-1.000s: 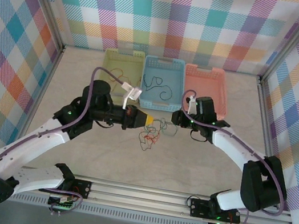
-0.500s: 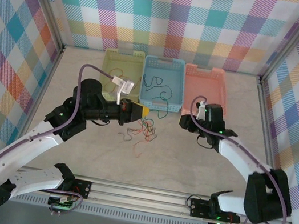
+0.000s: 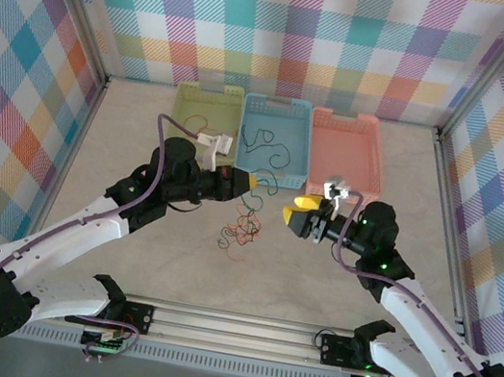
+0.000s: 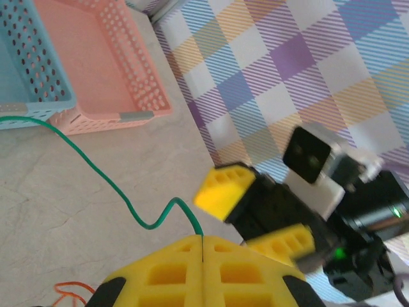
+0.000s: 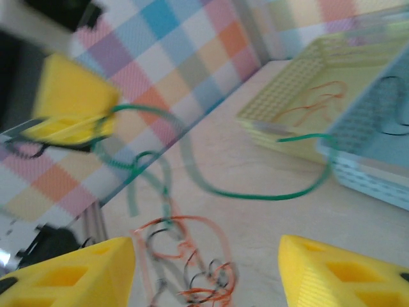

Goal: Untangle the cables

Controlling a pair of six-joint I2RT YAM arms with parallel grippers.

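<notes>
1. The left tool point(image 4: 201, 252) is pressed together on a green cable point(image 4: 96, 171).
2. The right tool point(image 3: 297, 209) stands apart and holds nothing.
3. Some other cables point(image 3: 243, 230) lie on the desk point(image 3: 333, 281), near both tools.

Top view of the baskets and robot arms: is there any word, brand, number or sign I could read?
No readable text anywhere.
The yellow-green perforated plastic basket, blue perforated plastic basket and pink perforated plastic basket are unmarked; the white robot arms carry no legible label.
</notes>
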